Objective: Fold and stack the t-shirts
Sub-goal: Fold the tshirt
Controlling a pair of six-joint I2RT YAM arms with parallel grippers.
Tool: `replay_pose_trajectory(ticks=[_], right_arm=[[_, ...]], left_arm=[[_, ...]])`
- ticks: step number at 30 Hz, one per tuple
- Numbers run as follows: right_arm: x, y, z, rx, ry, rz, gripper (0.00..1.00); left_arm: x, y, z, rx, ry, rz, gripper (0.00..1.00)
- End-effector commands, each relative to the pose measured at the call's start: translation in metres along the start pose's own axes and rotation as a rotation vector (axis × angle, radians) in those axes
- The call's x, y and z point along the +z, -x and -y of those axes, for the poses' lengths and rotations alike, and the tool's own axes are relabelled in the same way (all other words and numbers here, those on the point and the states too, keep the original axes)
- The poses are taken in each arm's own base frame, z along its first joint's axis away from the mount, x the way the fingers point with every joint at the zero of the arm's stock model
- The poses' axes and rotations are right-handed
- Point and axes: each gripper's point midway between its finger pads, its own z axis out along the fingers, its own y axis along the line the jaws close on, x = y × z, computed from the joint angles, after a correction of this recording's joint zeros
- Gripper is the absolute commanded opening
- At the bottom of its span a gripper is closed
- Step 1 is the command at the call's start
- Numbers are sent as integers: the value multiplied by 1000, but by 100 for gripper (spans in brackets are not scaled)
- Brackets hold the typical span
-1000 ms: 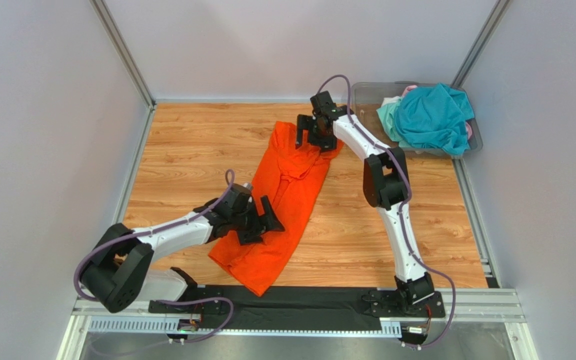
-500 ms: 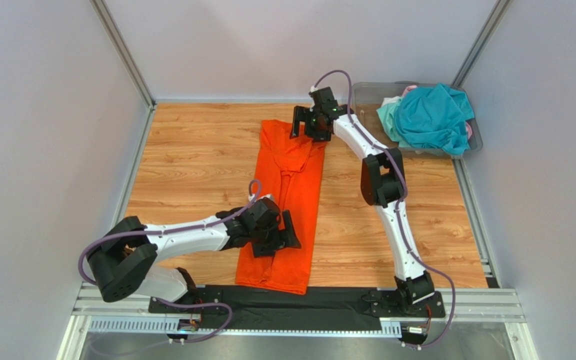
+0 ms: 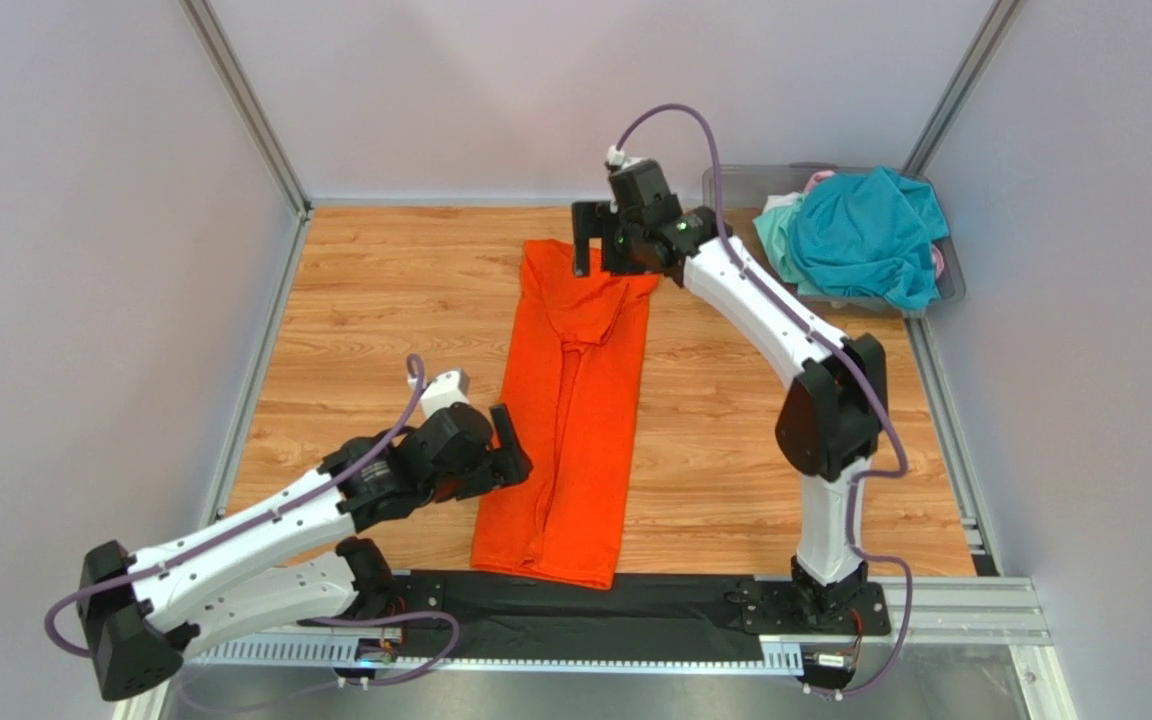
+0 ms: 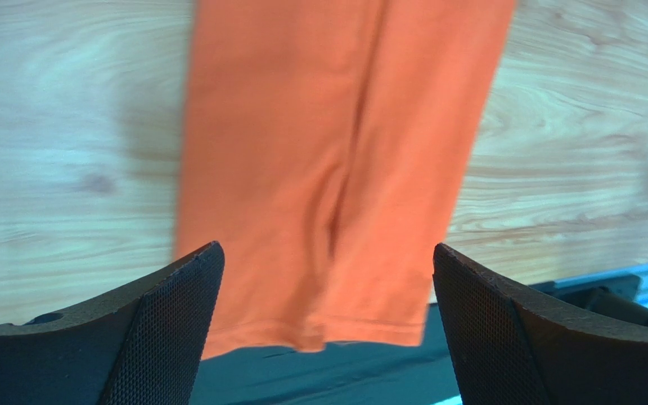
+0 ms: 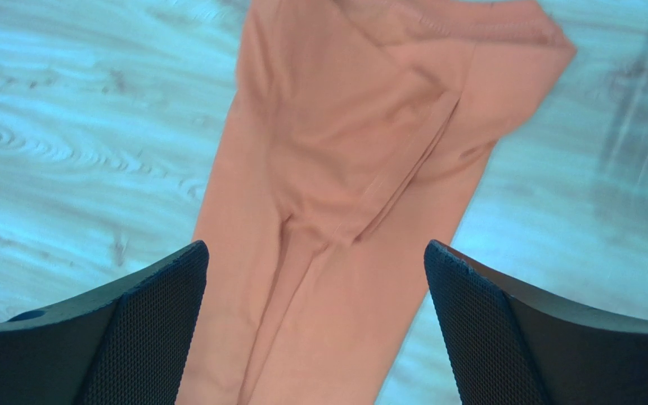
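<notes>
You have folded t-shirt [image 3: 575, 405] lengthwise mid-worktop [image 3: 372, 315], far edge to near edge. Bin [image 3: 740, 188] in far right corner, t-shirt heap [image 3: 860, 233] inside. Left gripper [image 3: 512, 446] beside shirt's left side, right gripper [image 3: 590, 240] over its far end.

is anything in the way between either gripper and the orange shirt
Nothing visible. The left gripper hangs open at the orange shirt's left edge, the right gripper open over its far end; both wrist views show the shirt and bare table below.

Lab test cell: grey panel walls [image 3: 86, 225], alu frame [image 3: 244, 105], wood tabletop [image 3: 372, 300].
</notes>
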Motion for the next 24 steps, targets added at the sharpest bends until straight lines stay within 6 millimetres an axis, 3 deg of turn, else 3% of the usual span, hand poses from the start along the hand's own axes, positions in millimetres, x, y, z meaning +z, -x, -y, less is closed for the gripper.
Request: replay_pose_trajectory(ticks=[1, 2, 3, 4, 5, 6, 9, 12, 15, 20, 24], right_arm=[[-21, -60, -12, -51, -134, -55, 100], [-25, -89, -13, -26, -142, -89, 100], [-28, -116, -30, -46, -124, -121, 100], [-28, -128, -35, -44, -135, -108, 100], [-30, -145, -43, -37, -135, -120, 100], [-32, -181, -54, -78, -129, -169, 100], [-32, -227, -71, -86, -138, -226, 100], [-29, -251, -81, -112, -145, -258, 100], [-23, -266, -80, -106, -154, -299, 100], [-4, -293, -62, -120, -218, -360, 100], [11, -297, -41, -117, -275, -380, 100]], left_arm=[[-8, -6, -57, 55, 164, 34, 100], [-9, -12, -71, 63, 200, 25, 100], [-12, -11, -75, 54, 189, 40, 100], [-11, -17, -84, 54, 202, 30, 100], [-11, -20, -86, 51, 193, 30, 100], [-13, -21, -85, 38, 157, 31, 100], [-11, -28, -83, 41, 95, 22, 100], [-9, -31, -85, 47, 69, 26, 100], [-5, -36, -87, 47, 62, 17, 100], [-2, -45, -87, 52, 61, -22, 100], [2, -54, -78, 75, 20, -71, 100]])
